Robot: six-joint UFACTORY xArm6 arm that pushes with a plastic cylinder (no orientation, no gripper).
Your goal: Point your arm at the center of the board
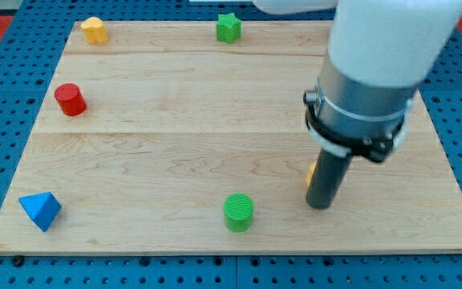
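My tip (320, 206) rests on the wooden board (175, 144) at the lower right, well right of the board's middle. The rod rises from it into the large grey and white arm body at the view's top right. A green cylinder (238, 212) lies to the left of the tip, apart from it. A sliver of an orange-yellow block (310, 173) shows just behind the rod, mostly hidden by it.
A yellow block (94, 30) sits at the top left corner. A green star-like block (228, 27) sits at the top edge. A red cylinder (70, 99) is at the left. A blue pyramid-like block (40, 210) is at the bottom left corner.
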